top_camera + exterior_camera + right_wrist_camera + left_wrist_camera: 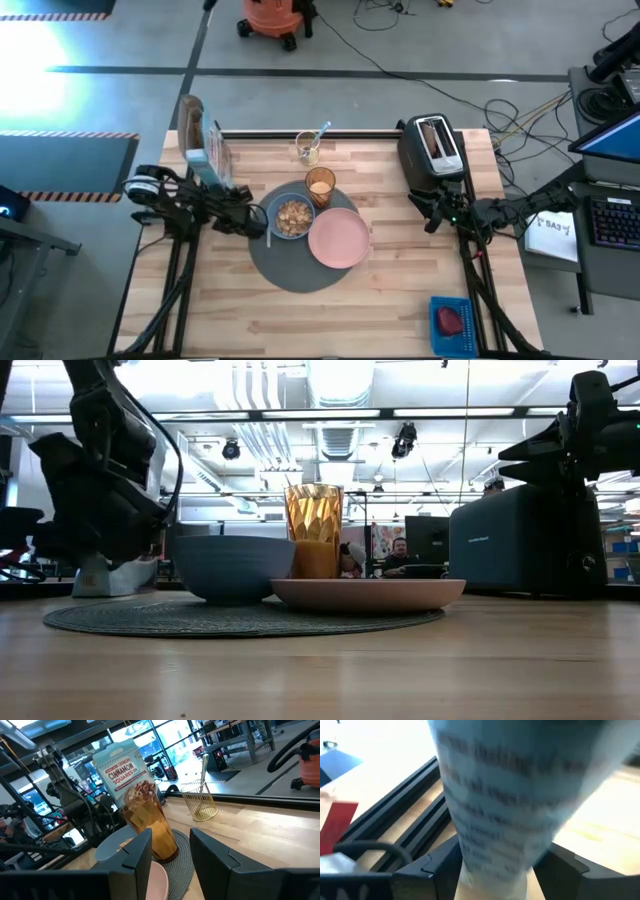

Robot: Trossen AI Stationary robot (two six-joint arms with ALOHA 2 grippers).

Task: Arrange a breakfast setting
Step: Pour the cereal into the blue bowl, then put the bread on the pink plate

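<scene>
A faceted amber tumbler (pixel 320 186), matte blue bowl (pixel 292 216) and plain pink plate (pixel 339 238) sit on a woven dark-grey round mat (pixel 292 270); pale wood-grain worktop (pixel 380 310).

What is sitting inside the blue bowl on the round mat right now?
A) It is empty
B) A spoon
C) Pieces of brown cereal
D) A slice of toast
C: from above, the blue bowl on the round mat holds small brown cereal pieces, and the left hand next to it has a cereal bag between its fingers.
</scene>
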